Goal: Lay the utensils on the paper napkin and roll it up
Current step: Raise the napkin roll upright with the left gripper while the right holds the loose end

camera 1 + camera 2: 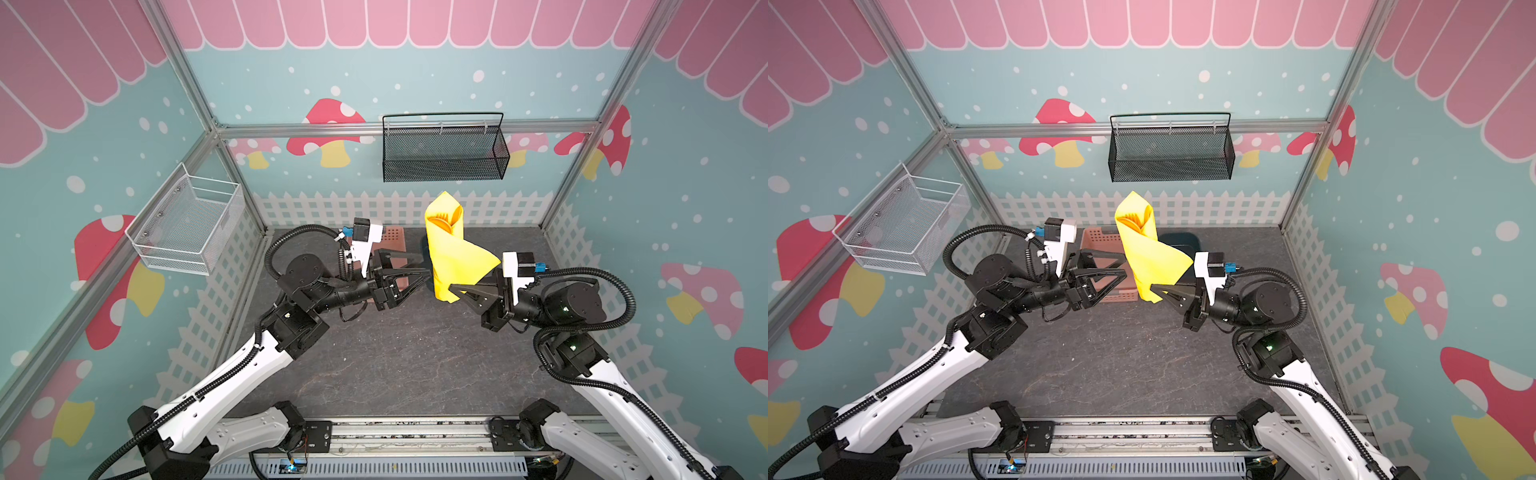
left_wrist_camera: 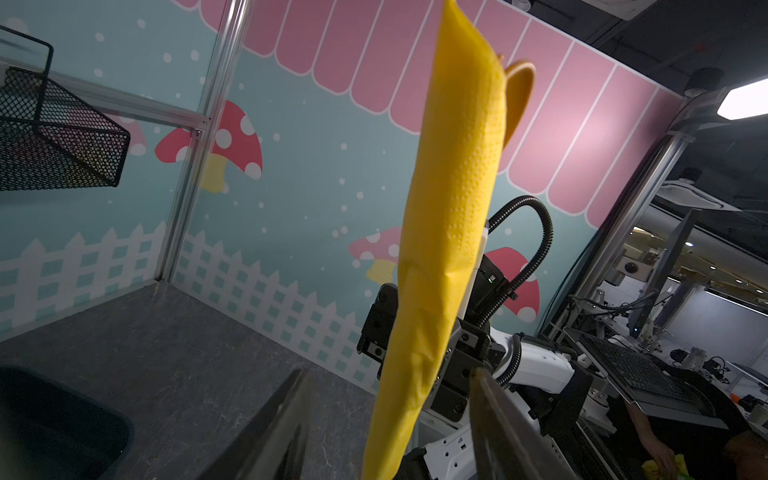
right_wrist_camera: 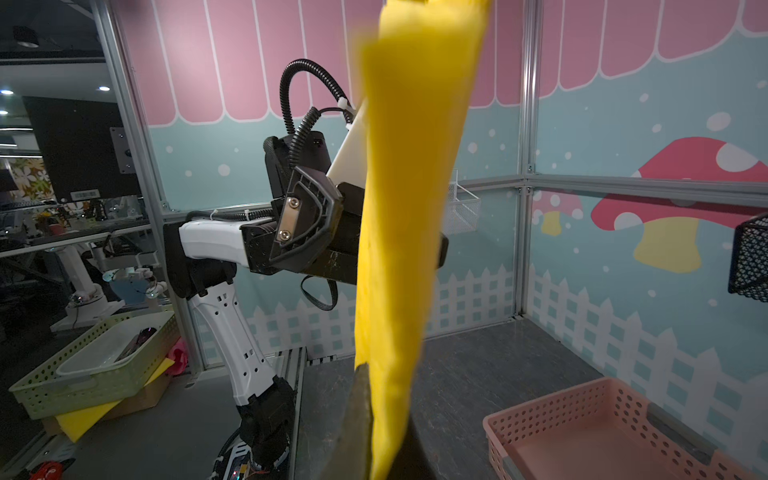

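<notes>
Standing upright above the bench (image 1: pixel 395 353), the napkin (image 1: pixel 446 253) is rolled around the utensils (image 1: pixel 445 220), whose tips peek from its open top. Held on end like this, they probably cannot slide out. The right end effector (image 1: pixel 455 288) is clenched on the roll's lower end, its arm reaching in roughly level. The left end effector (image 1: pixel 426 275) is released, jaws spread just beside the roll.
</notes>
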